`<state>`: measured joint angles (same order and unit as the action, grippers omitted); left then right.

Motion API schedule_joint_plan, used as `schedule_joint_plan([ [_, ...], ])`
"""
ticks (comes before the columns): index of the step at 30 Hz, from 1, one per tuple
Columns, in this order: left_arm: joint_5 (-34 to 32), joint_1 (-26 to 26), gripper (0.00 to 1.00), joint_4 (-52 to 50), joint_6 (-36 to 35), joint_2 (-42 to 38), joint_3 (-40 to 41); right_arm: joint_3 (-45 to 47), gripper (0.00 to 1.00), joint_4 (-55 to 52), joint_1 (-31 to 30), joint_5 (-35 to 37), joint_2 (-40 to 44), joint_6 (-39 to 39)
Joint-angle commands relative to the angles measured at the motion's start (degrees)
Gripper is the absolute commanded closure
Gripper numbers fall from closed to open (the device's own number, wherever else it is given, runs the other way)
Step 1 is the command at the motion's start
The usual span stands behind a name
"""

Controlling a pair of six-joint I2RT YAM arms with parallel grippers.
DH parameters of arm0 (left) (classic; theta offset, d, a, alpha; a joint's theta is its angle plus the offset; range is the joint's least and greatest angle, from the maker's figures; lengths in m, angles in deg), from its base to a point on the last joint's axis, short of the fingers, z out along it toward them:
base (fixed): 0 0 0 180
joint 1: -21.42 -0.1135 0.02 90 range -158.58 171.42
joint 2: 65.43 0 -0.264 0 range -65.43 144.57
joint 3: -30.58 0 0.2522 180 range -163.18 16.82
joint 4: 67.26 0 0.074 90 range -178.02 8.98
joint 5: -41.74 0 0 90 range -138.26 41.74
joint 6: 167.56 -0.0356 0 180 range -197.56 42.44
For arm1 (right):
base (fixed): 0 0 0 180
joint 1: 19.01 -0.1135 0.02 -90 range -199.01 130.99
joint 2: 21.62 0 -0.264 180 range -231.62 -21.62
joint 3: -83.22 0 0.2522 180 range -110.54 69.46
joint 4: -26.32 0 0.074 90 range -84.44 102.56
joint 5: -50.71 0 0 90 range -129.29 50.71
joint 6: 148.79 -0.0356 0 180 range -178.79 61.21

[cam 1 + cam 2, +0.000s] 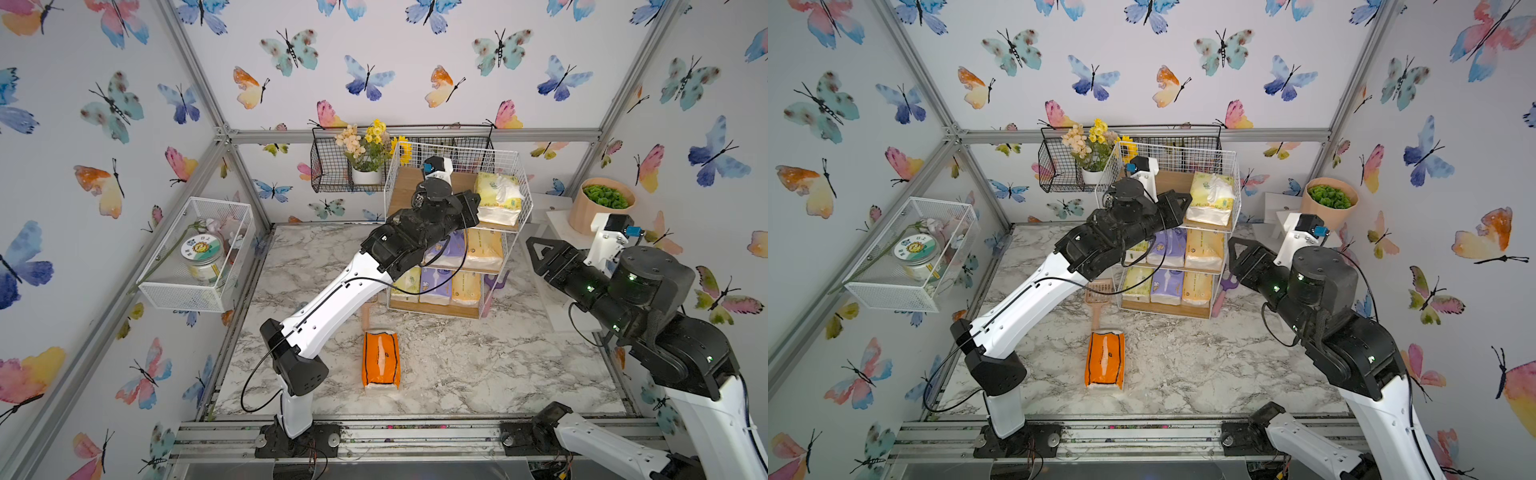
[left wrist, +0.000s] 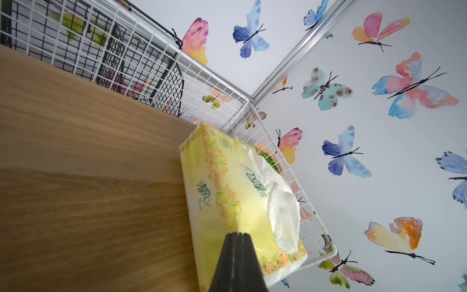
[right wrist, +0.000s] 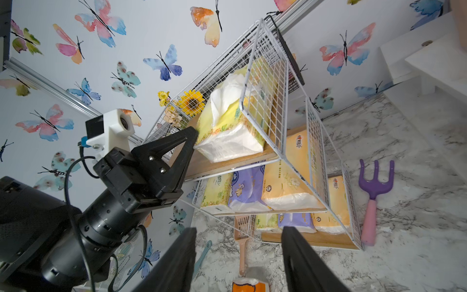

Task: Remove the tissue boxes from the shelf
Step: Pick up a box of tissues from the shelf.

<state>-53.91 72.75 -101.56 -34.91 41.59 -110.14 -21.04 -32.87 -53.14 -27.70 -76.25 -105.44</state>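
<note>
On the shelf (image 1: 403, 191), top tier, the yellow-green tissue pack (image 1: 498, 197) lies long axis twelve-to-six, at three o'clock from the left pincer (image 1: 477, 205), clenched against its edge (whether it pinches wrapper is unclear); the right pincer (image 3: 237, 252) gapes empty, farther off.

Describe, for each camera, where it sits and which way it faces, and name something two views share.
Top views: high over the front edge, looking down and back at the shelf; both arms show, left gripper and right gripper.
Left wrist: on the left arm, looking along the top board at the yellow-green pack; its shut fingertips show.
Right wrist: on the right arm, facing the shelf; its open fingers and the left gripper show.
Shared: both wrist views show that pack.
</note>
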Motion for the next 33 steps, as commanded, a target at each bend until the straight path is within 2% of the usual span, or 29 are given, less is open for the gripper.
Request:
schedule_joint_plan([
  [1,1.9,-0.1,1.00,1.4,-0.9,-1.7,0.3,-1.4,0.41,-1.0,-0.3,-4.7,-1.5,-2.7],
  [8,1.8,0.0,1.00,2.2,1.1,-4.7,3.9,-2.4,0.41,-0.8,-0.3,-3.6,-1.6,-5.0],
  [12,1.0,0.0,1.00,4.0,2.1,-8.6,8.0,-3.1,0.40,-1.1,-0.3,-3.4,-2.1,-8.8],
  [17,0.8,0.0,1.00,4.7,4.4,-13.0,13.6,-2.5,0.30,2.5,-0.3,-6.1,-3.7,-13.0],
  [23,0.3,0.0,1.00,6.3,6.8,-18.0,20.2,4.8,0.13,14.3,-0.3,-9.2,-2.9,-19.2],
  [29,0.5,0.1,1.00,6.7,8.1,-20.0,23.6,9.4,0.12,24.8,-0.2,-14.3,-4.7,-22.2],
  [33,0.5,0.2,1.00,6.7,8.7,-20.9,24.8,10.9,0.15,28.7,-0.2,-14.6,-5.8,-23.1],
])
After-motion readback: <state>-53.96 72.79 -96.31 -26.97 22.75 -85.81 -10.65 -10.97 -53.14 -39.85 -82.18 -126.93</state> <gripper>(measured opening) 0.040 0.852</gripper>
